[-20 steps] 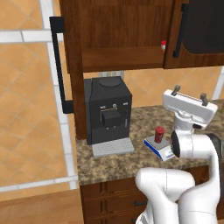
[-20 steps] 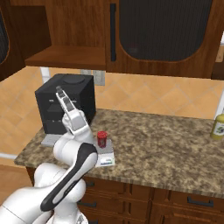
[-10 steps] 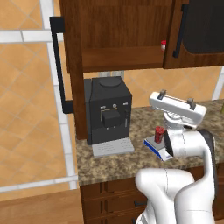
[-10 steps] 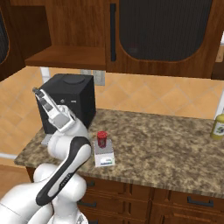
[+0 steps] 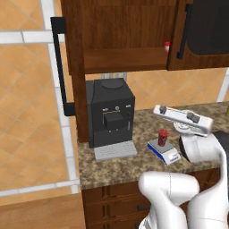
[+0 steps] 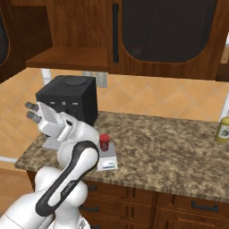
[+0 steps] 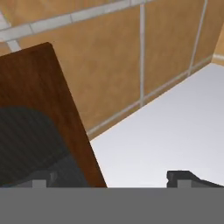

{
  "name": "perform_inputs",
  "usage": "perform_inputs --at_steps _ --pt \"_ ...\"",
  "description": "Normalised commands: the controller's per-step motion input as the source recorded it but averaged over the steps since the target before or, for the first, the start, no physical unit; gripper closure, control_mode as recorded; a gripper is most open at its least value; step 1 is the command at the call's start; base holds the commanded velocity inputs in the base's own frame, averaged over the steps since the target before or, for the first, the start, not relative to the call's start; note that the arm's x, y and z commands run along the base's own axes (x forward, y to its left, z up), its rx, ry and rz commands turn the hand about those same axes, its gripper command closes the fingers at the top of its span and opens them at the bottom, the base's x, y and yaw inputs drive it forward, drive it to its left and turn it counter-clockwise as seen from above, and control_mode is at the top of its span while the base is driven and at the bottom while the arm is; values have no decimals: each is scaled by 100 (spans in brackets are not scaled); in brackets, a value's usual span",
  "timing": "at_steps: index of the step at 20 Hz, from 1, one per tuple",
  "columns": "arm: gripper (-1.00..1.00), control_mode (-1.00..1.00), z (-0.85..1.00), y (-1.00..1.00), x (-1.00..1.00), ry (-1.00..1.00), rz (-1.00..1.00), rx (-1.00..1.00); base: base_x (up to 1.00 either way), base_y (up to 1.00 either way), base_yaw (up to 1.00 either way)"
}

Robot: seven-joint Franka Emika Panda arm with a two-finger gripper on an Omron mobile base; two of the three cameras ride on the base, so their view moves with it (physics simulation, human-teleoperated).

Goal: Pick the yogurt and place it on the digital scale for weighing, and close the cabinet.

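Left base view, centre right: the yogurt stands upright on the digital scale — on the counter. The hand, fingers spread apart and empty, sits just above; at upper left the cabinet door stands open.

The light was even and moderately bright in all three views, with no visible lamp; the orange tiled wall looked flat and warm; soft shadow lay under the cabinet shelf and behind the coffee machine, whose black faces showed little detail; the white arm carried gentle shading without hard glare; the granite table looked grainy; edges were slightly jagged and soft, as in a coarse render; the hand view looked blurry, its dark door panel smeared.
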Motion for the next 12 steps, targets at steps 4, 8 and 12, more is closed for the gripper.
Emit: perform_inputs --at_steps 4,8,12 --pt "-100 -100 -65 32 -88 -36 -56 7 0 0 0" --pt "-100 -100 -97 49 -29 -35 -75 25 0 0 0" --pt "-100 -100 -76 41 -3 -42 -67 37 0 0 0"
